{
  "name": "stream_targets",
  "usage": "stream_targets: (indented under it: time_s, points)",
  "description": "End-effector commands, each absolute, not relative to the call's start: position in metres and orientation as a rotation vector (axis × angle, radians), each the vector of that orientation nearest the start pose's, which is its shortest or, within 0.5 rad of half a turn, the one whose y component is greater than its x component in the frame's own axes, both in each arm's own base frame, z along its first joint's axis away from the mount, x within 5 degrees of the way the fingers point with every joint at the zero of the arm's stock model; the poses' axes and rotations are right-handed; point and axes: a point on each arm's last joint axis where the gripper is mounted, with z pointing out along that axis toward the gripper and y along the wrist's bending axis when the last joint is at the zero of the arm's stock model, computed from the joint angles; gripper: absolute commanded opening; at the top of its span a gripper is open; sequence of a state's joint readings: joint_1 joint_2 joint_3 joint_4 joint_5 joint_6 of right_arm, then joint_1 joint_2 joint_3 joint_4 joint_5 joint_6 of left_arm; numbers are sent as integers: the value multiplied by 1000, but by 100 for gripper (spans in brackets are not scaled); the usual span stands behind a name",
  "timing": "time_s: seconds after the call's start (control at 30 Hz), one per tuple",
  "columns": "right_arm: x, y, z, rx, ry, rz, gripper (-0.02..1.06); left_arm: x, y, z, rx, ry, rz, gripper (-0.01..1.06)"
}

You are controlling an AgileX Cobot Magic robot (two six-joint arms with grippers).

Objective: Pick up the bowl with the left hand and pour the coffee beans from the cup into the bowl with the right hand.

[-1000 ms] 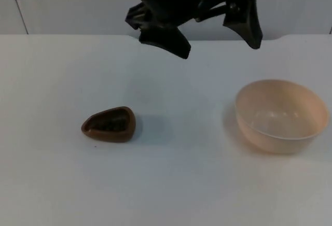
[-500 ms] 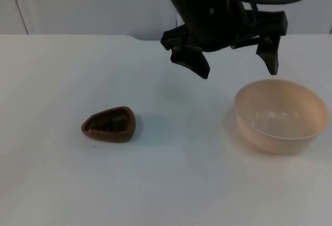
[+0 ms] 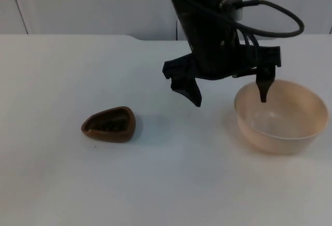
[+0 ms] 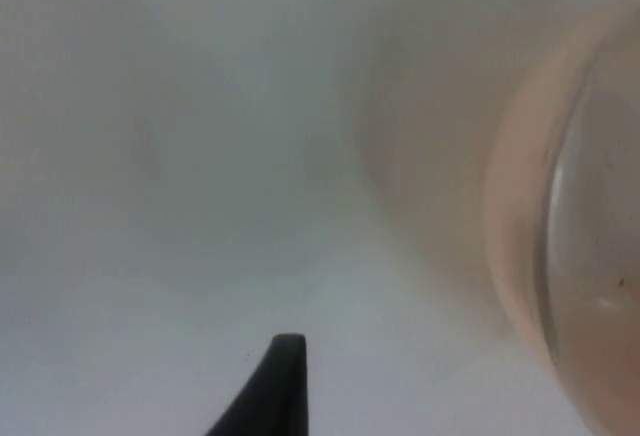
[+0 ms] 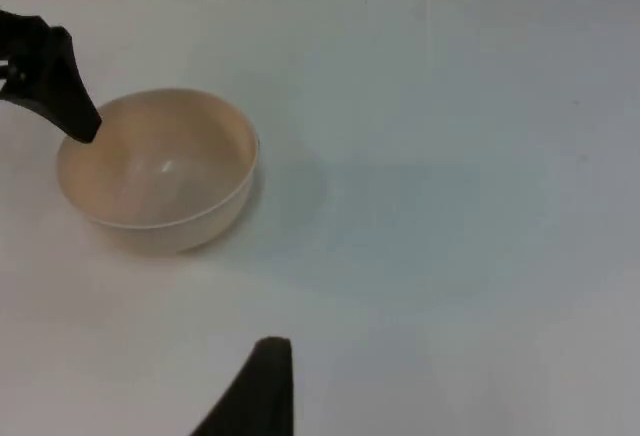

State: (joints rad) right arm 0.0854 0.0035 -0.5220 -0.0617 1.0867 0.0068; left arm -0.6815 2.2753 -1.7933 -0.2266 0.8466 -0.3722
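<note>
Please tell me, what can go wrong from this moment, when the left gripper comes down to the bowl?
1. The left gripper is open astride the near rim of the bowl, one finger over the inside, the other outside. A shallow grip on the rounded wall may tip or slide the bowl.
2. The cup of beans sits far from the bowl, on the left arm's side. The right arm, waiting, may have to reach across the left arm.

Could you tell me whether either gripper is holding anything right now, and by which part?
Nothing is held. The left gripper is open astride the bowl's near rim, one finger inside, not closed. The cup sits untouched.
</note>
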Motion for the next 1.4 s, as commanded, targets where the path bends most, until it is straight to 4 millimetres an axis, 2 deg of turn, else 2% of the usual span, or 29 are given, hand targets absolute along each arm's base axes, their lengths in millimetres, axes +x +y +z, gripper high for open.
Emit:
stream_targets:
  time_s: [0.0, 0.13, 0.43, 0.6, 1.0, 1.23, 1.37]
  points:
    - [-7, -6, 280, -68, 2046, -24, 105, 364, -318, 152, 231, 2912, -484, 99]
    - [-7, -6, 280, -70, 2045, -23, 105, 364, -319, 142, 192, 2941, -479, 99]
    - [-7, -6, 280, -70, 2045, -23, 105, 371, -320, 140, 100, 2881, -498, 99]
    - [-7, -6, 280, -70, 2045, -23, 105, 372, -321, 125, 97, 2900, -479, 99]
    - [-7, -6, 280, -70, 2045, -23, 105, 375, -322, 115, 76, 2884, -495, 98]
    - [-7, -6, 280, -70, 2045, -23, 105, 375, -323, 111, 72, 2894, -492, 81]
    - [-7, -6, 280, -70, 2045, -23, 105, 375, -322, 111, 72, 2896, -491, 78]
